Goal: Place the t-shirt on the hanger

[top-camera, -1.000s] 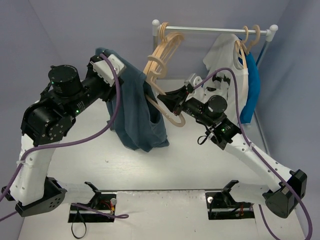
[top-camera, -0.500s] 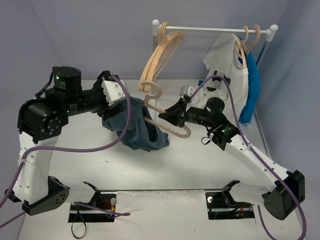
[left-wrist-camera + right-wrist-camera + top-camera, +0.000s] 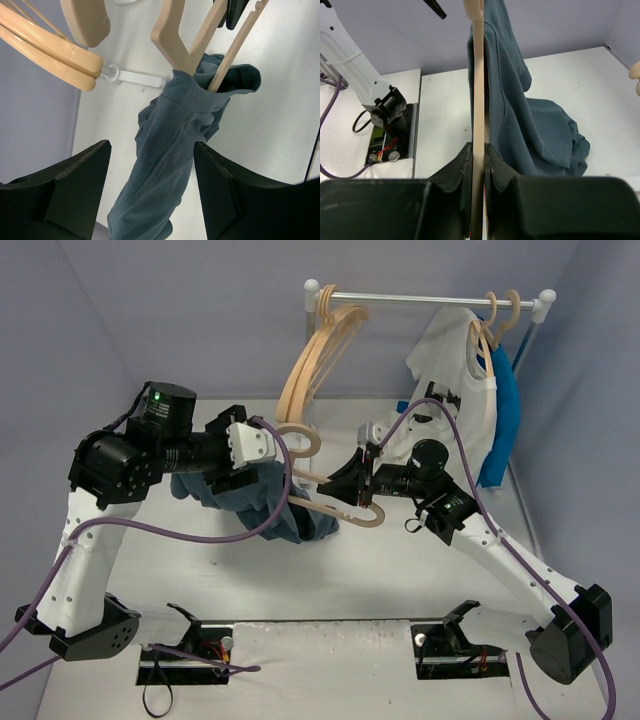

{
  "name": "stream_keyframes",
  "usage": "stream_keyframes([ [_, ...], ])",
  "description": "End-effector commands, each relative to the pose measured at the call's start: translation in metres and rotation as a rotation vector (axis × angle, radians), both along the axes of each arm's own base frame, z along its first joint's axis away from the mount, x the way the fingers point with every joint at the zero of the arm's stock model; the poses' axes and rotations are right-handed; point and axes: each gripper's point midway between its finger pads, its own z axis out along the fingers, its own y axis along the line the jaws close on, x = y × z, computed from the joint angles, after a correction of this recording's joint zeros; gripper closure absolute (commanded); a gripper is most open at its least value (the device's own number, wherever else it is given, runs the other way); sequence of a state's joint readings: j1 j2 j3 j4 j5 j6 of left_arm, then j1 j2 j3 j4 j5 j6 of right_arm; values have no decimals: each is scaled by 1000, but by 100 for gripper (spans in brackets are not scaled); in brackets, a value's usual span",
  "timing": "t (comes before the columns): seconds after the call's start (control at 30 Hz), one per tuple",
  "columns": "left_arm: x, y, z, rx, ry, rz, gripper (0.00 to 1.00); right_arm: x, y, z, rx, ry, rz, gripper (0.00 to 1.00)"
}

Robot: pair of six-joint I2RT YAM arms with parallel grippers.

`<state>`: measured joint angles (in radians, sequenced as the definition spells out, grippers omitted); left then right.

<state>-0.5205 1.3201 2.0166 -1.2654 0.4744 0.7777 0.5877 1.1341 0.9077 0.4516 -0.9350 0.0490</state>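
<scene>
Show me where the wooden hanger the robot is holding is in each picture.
Top external: the hanger is in the middle, between the two arms.
Left wrist: top centre, poking into the t-shirt.
Right wrist: a thin upright strip in the middle, pinched by the right tool.
Shared landmark: the t-shirt hanging on the hanger.

The top view looks down from the near side, far away; both wrist views are close, sharing the shirt and hanger.

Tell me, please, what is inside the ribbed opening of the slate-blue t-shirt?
One thin arm of the hanger runs down into the t-shirt through that opening. The arm's far end is covered by fabric, so it cannot be seen.
</scene>
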Motion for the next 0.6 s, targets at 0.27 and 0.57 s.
stream_keyframes([
  [0.27, -3, -5, -41, 46, 135, -77, 37, -16, -4, 39, 85, -143, 60, 100],
  [0.57, -5, -12, -51, 24, 183, -122, 51, -15, -3, 39, 82, -150, 64, 100],
])
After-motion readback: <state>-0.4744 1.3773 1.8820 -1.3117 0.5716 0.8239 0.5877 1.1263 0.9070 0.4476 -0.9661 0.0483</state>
